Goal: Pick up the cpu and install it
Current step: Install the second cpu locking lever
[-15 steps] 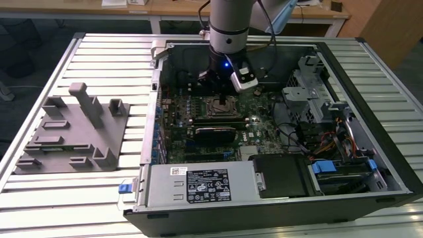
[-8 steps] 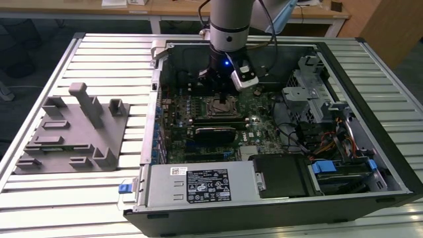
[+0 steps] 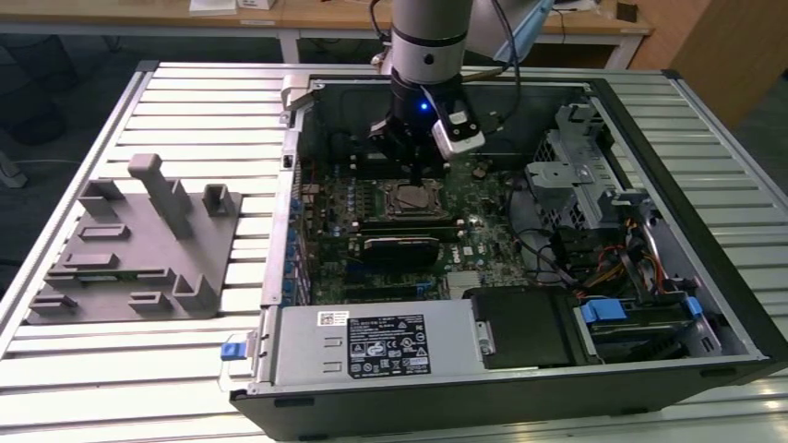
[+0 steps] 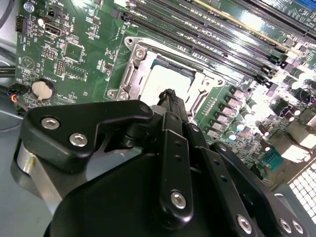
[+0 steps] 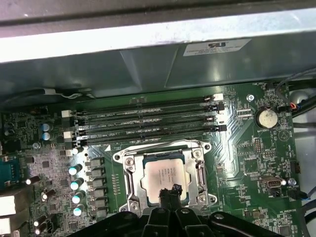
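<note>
Inside the open PC case (image 3: 591,92), the cpu (image 5: 165,177) was already sitting in its socket frame (image 5: 127,170) on the motherboard (image 3: 486,212), pale metal top facing up and looking flat and square in there in both wrist views. So the pick-and-place part looked basically done, judging from how it lay; whether the socket's retention was locked down couldn't be made out. The gripper (image 5: 170,191) hung right above the chip's near edge, fingertips pressed together with nothing between them, not holding anything. Hard to say if the tips were touching the cpu or just hovering over it. In the exterior view the arm (image 3: 429,37) came straight down into the case, wrist vertical, planted over the socket area near the RAM slots (image 5: 148,118).
</note>
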Controlling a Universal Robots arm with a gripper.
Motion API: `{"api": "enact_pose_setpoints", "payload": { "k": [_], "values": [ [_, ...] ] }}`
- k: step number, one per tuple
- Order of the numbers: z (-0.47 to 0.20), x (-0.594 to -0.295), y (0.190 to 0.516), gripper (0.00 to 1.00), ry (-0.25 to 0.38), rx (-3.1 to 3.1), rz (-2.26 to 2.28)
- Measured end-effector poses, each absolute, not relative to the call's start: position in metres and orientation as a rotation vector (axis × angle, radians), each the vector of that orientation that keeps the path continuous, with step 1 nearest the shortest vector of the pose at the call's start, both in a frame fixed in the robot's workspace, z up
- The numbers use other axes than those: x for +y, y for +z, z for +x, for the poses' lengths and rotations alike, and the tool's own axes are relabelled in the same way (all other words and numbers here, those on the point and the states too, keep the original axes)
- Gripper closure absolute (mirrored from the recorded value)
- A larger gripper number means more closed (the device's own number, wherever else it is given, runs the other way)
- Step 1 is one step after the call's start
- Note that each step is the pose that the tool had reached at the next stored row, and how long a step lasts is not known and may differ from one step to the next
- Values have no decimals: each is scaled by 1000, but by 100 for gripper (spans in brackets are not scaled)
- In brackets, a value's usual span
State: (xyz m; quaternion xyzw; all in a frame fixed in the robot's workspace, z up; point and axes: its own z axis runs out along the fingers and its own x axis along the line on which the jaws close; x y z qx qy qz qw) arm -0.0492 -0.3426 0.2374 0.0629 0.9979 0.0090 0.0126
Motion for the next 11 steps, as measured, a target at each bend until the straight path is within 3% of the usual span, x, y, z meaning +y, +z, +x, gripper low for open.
{"api": "enact_pose_setpoints", "payload": {
  "k": [11],
  "values": [
    [-49, -343, 237, 89, 32, 3110, 196]
  ]
}}
